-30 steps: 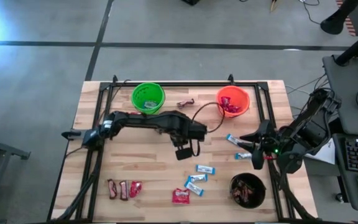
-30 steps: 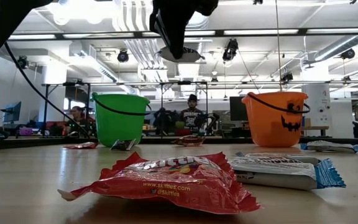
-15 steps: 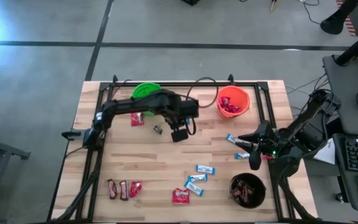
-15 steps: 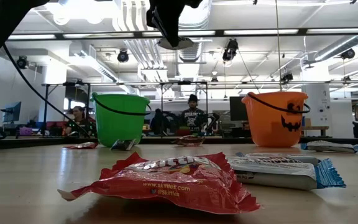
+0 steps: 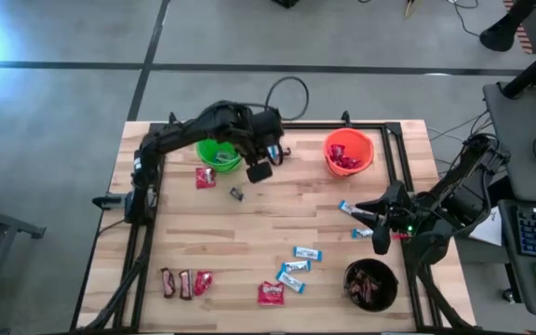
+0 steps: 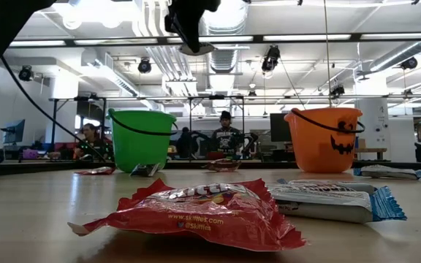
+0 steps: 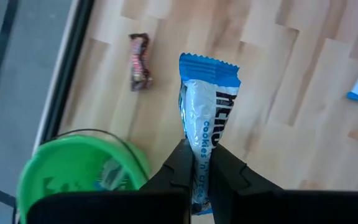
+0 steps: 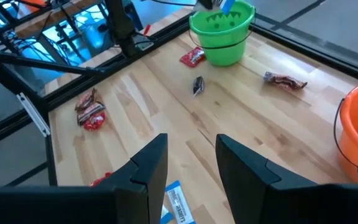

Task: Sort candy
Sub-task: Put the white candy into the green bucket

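Since the left end effector (image 7: 199,163) pinches a light-blue-and-white bar (image 7: 205,118) by one end, the bar's long axis runs straight out past the fingertips; the green bucket (image 7: 79,168) lies just beside and below, so the drop depends on shifting over its rim. Crinkled glossy wrapper, sawtooth end seam; bucket is smooth round plastic. A dark brown bar (image 7: 140,70) lies farther out on the planked wooden desk (image 7: 278,81). Right end effector (image 8: 191,163) hangs partly open and empty, well apart.
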### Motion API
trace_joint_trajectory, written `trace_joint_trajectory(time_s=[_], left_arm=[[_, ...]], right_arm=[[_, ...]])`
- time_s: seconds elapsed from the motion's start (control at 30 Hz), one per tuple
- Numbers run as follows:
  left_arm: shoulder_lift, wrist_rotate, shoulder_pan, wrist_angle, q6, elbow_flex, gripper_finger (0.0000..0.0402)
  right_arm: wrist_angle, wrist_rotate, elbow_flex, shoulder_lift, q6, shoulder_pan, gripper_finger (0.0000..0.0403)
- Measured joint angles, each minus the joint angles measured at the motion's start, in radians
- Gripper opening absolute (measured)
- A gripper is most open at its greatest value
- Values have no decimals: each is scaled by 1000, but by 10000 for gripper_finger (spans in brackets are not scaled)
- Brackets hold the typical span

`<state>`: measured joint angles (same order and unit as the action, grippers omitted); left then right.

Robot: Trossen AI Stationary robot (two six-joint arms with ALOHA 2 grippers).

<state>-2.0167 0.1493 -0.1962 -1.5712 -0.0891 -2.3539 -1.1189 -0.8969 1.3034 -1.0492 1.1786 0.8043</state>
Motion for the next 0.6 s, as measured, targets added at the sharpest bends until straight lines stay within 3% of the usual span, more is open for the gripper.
trace_joint_trajectory(time_s=[0.6], left_arm=[[80,-8,-255,0,9,11,2]], right_arm=[[1,-21,0,0,42,0,123]])
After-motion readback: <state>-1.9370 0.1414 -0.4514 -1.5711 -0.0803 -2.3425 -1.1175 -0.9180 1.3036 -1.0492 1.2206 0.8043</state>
